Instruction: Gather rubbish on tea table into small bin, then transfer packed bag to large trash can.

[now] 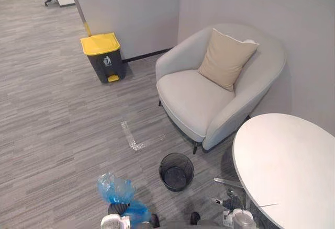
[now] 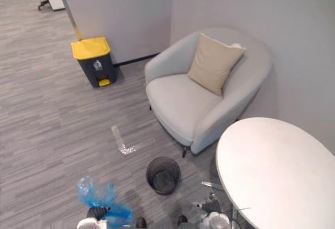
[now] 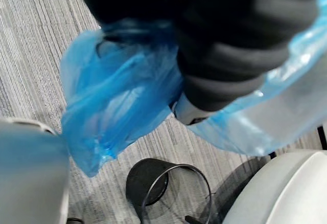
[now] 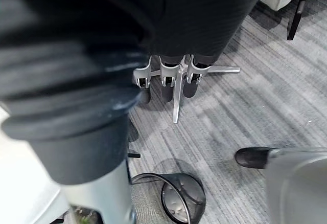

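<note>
A crumpled blue bag (image 1: 115,189) hangs just left of the small black mesh bin (image 1: 176,171), which stands upright on the floor beside the round white table (image 1: 282,161). The grey, yellow-lidded trash can (image 1: 103,57) stands shut, well apart, by the wall.

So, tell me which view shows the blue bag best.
Left wrist view: the blue bag is close, its crumpled plastic bunched around the left hand. The two eye views show it small at the lower edge, left of the black mesh bin.
</note>
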`<state>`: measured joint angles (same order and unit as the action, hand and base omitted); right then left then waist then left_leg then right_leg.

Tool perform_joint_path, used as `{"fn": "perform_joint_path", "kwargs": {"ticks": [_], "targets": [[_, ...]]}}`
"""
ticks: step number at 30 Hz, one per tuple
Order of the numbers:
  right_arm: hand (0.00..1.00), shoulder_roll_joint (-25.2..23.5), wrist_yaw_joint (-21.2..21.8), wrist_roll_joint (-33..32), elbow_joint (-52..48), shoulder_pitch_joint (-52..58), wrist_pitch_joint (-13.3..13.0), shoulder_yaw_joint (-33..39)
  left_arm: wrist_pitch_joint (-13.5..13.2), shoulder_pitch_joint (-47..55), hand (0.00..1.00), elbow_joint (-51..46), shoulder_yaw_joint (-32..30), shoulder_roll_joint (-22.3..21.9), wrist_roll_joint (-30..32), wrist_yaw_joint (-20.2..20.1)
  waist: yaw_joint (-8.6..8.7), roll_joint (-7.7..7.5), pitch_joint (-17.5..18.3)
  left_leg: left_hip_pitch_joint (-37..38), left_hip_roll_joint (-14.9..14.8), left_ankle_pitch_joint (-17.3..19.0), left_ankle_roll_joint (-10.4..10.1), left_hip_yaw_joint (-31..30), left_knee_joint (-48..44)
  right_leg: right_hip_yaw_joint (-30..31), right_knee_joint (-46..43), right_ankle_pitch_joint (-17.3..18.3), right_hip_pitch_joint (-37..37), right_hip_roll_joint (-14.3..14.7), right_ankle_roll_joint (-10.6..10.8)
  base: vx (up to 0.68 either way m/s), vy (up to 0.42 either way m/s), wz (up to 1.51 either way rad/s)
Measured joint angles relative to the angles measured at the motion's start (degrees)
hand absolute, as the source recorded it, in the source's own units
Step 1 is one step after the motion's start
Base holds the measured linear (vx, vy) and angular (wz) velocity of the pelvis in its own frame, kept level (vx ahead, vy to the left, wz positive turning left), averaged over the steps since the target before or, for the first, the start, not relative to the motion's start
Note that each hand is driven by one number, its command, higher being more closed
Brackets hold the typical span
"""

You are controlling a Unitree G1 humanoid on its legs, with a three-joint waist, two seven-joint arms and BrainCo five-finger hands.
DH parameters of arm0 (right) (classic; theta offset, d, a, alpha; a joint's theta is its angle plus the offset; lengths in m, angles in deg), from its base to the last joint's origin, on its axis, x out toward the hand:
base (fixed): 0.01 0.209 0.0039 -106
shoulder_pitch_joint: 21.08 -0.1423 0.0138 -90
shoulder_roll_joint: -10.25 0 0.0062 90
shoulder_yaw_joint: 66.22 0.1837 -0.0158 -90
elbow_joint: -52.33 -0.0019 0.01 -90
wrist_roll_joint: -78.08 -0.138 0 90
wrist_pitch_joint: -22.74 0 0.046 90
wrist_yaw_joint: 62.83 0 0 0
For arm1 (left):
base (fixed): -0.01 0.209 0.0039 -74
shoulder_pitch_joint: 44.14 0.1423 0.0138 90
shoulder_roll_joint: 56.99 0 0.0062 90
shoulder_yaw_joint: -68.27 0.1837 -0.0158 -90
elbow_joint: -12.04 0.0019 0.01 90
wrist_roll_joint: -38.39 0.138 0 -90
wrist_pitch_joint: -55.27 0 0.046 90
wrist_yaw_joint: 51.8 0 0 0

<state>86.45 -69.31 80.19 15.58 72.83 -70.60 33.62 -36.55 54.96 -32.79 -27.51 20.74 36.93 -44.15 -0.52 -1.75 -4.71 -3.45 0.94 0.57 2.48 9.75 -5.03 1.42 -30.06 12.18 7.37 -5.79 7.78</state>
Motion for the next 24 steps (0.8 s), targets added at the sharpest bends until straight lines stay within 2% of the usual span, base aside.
{"fn": "perform_joint_path", "kwargs": {"ticks": [1,3,5,6,8,9,10,12,13,15,16,17,18,21,23,24], "targets": [[0.0,-0.4,-0.1,0.0,0.0,-0.1,0.0,-0.7,0.0,0.5,1.0,-0.9,0.0,-0.1,-0.1,0.0,-0.48,-0.44,0.3,-0.2,0.1,0.0,0.0,-0.5,-0.6,0.6,-1.9,1.5,-1.9,0.6,-0.5,-0.03,-0.069,0.33],[0.0,-0.6,-0.4,0.0,-0.1,-1.1,-0.2,-1.2,0.0,0.9,1.0,-1.4,0.0,-0.1,-0.5,0.2,-1.93,-1.0,0.6,-2.5,0.3,-0.2,-0.3,-0.9,-2.6,0.8,4.9,2.9,-5.0,0.9,-3.3,-0.07,-0.095,0.08],[0.0,-0.4,-1.0,-0.1,-0.7,-3.4,-0.2,-1.1,0.0,-0.2,1.0,-1.5,0.1,-1.2,-1.0,1.2,-2.69,-0.96,0.5,-6.9,0.3,-1.2,-1.1,-1.5,-4.4,-0.1,12.9,4.0,-6.2,1.1,-5.4,-0.17,-0.1,0.2],[0.0,0.2,-1.3,-0.4,-0.9,-4.2,-0.5,-1.1,0.0,-1.1,1.0,-1.3,0.5,-2.2,-1.0,1.2,-2.42,1.23,-1.1,-7.9,-0.3,-2.8,-1.5,-3.3,-4.2,-1.6,14.4,3.0,-6.4,2.0,-6.0,-0.23,-0.106,0.57],[0.0,0.6,-1.7,-0.5,-1.1,-3.8,-0.5,-1.1,0.0,-1.7,1.0,-2.0,2.0,-4.0,-1.0,1.1,-1.77,3.47,-2.5,-8.6,-0.7,-5.6,-2.9,-6.5,-2.4,-5.1,14.0,2.5,-6.1,3.1,-6.7,-0.31,-0.129,0.82],[0.0,0.3,-1.7,-0.5,-0.9,-3.2,-0.4,-1.0,0.0,-1.8,1.0,-2.2,2.7,-4.4,-1.0,1.0,-1.7,3.71,-2.6,-8.6,-1.4,-5.7,-4.4,-6.9,0.7,-7.7,14.6,1.5,-5.1,2.9,-7.9,-0.42,-0.174,1.02],[0.0,-0.2,-2.5,-0.5,-0.9,-3.2,-0.1,-1.0,0.0,-1.7,1.0,-2.7,2.8,-4.5,-1.0,1.0,-1.28,3.34,-3.0,-10.0,-3.1,-4.4,-4.3,-2.0,-2.1,-10.5,15.9,-0.2,-4.3,2.2,-9.0,-0.33,-0.135,0.77],[0.0,-0.2,-2.8,-0.5,-1.0,-3.2,0.0,-1.0,0.0,-1.6,1.0,-3.4,2.8,-4.6,-1.0,1.0,-1.27,2.86,-3.2,-10.4,-4.4,-2.5,-3.6,0.6,-7.6,-11.6,15.9,-0.9,-3.5,1.7,-9.3,-0.19,-0.084,0.55],[0.0,-0.1,-3.1,-0.5,-1.3,-3.1,0.0,-1.0,0.0,-1.6,1.0,-4.2,2.9,-4.7,-1.0,1.0,-1.21,2.62,-3.4,-9.8,-5.5,0.0,-4.1,2.0,-11.5,-12.6,15.8,-1.4,-3.1,1.1,-9.4,-0.13,-0.029,0.57],[0.0,0.2,-3.4,-0.6,-2.8,-2.6,0.0,-0.7,-0.1,-1.7,1.0,-5.2,3.0,-5.1,-1.0,0.9,-0.98,2.45,-3.5,-7.4,-7.0,4.9,-5.6,3.0,-14.8,-14.7,15.7,-2.4,-1.9,0.0,-8.9,-0.17,0.052,0.61],[0.0,0.1,-3.4,-0.6,-2.8,-2.6,0.0,-0.5,-0.1,-1.7,1.0,-5.1,3.0,-5.1,-1.0,0.9,-0.87,2.42,-3.5,-6.2,-7.7,6.1,-6.1,3.8,-15.5,-15.5,15.7,-2.7,-1.5,-0.4,-8.7,-0.36,0.407,1.31],[0.0,-1.4,-3.3,-1.0,-2.2,-1.5,0.5,1.3,0.1,-2.3,1.0,-2.8,5.5,-4.0,-0.9,-0.2,0.31,2.79,-2.8,0.2,-7.0,7.4,-6.9,7.2,-3.4,-18.6,19.7,-6.5,-1.6,-1.9,-4.9,-0.29,0.476,0.99],[0.0,-3.0,-3.3,-1.0,-1.8,-1.5,0.6,1.2,0.1,-1.7,1.0,-1.4,5.8,-2.5,-0.9,-0.2,0.13,2.07,-2.4,-0.4,-5.8,7.0,-6.2,7.8,-3.1,-18.0,22.2,-8.5,-1.7,-2.2,-4.1,-0.23,0.459,0.84],[0.0,-2.9,-3.3,-1.0,-1.7,-1.7,0.6,1.2,0.2,-1.5,1.0,-0.9,7.3,-1.0,-0.8,-0.2,0.13,1.83,-2.2,-0.4,-4.1,7.0,-5.7,8.1,-3.1,-17.3,24.7,-10.3,-2.6,-3.3,-3.0,-0.01,0.158,-0.09],[0.0,-2.5,-3.4,-1.0,-0.7,-1.8,0.6,1.3,0.2,-1.6,1.0,-0.9,7.3,-1.0,-0.8,-0.2,0.05,2.26,-2.5,-0.5,-3.3,8.0,-4.1,7.7,-4.2,-17.3,23.1,-9.1,-2.3,-4.2,-2.6,-0.01,0.111,0.04],[0.0,-2.2,-3.3,-1.0,-0.6,-2.1,0.6,1.4,0.2,-1.6,1.0,-0.9,7.2,-1.3,-0.8,-0.2,0.18,2.3,-2.8,-0.5,-2.7,10.7,-3.6,7.5,-5.9,-17.1,19.0,-6.2,-1.3,-5.7,-1.4,-0.01,0.166,0.17]]}}
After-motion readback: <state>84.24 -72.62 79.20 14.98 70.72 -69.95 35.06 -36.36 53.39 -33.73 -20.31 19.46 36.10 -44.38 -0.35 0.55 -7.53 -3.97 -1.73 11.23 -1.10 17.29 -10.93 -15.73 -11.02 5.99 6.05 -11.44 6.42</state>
